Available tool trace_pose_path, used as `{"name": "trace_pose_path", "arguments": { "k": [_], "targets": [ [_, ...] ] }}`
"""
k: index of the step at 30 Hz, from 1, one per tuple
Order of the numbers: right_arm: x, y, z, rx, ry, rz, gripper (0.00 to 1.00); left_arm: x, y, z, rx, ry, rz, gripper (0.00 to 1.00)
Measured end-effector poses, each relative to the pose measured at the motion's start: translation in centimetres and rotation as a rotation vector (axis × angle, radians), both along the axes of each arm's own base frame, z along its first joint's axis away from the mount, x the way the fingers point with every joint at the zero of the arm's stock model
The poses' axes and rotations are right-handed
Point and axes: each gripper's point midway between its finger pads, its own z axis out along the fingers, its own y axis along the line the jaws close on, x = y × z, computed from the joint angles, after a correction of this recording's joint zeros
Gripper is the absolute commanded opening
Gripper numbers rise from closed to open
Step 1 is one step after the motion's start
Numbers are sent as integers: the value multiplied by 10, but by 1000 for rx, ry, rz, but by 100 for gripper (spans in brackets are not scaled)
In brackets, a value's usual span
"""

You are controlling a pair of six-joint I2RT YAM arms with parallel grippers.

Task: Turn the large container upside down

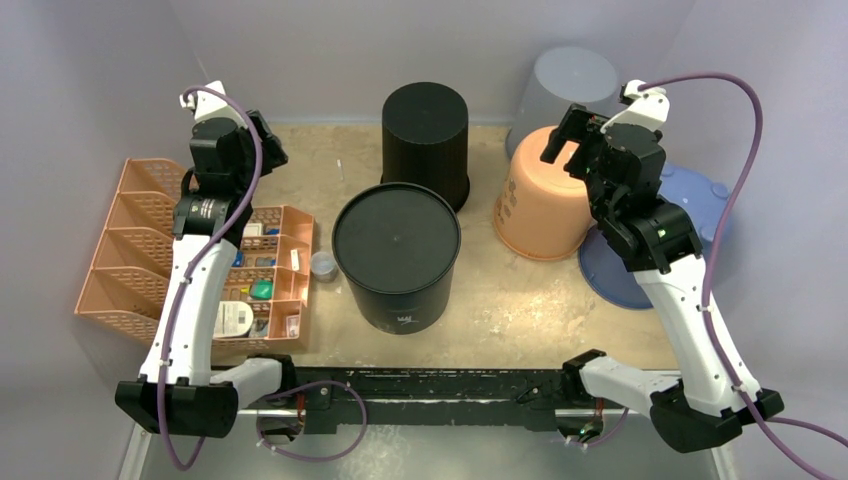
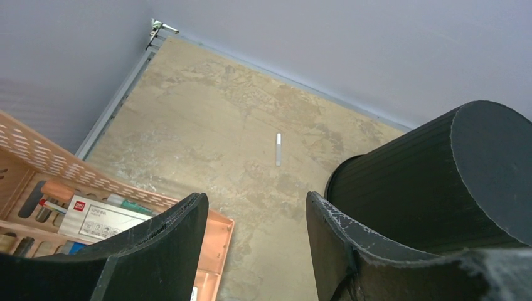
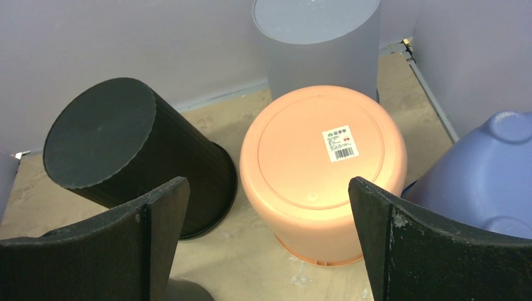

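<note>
An orange organizer tray (image 1: 130, 265) with small items in its compartments lies along the left edge of the table, partly under the left arm. The left gripper (image 1: 268, 145) is raised over the far left part of the table; in its wrist view its fingers (image 2: 157, 244) stand apart with nothing between them, and a small white stick (image 2: 278, 149) lies on the bare table beyond. A small clear cup (image 1: 323, 265) sits just beside the tray's right side. The large black container (image 1: 397, 255) stands on the table at the middle, nearer the near edge, touched by neither claw; its upward face is a closed flat disc with a raised rim. Behind it, toward the far edge, a ribbed black bin (image 1: 425, 140) stands with its closed end up. To the right, an orange bucket (image 1: 540, 205) rests mouth down, a barcode sticker on its base. A grey bin (image 1: 570, 85) sits in the far right corner, and a blue tub (image 1: 690, 200) lies by the right edge. The right gripper (image 1: 565, 150) hovers above the orange bucket, its fingers (image 3: 401, 251) spread wide and empty.
</note>
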Motion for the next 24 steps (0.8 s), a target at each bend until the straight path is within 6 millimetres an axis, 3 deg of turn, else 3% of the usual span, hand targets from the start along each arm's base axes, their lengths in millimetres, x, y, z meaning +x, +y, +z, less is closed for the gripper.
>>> {"name": "trace_pose_path", "arguments": {
  "k": [13, 20, 22, 24],
  "targets": [
    [4, 6, -5, 7, -1, 26, 100, 0, 4, -10, 9, 24, 22, 60],
    [4, 11, -8, 15, -5, 51, 100, 5, 6, -25, 6, 80, 42, 60],
    [4, 11, -6, 19, -13, 52, 100, 5, 9, -26, -5, 76, 67, 73],
    [2, 11, -3, 25, -29, 55, 100, 2, 14, -22, -24, 56, 109, 75]
  ]
}}
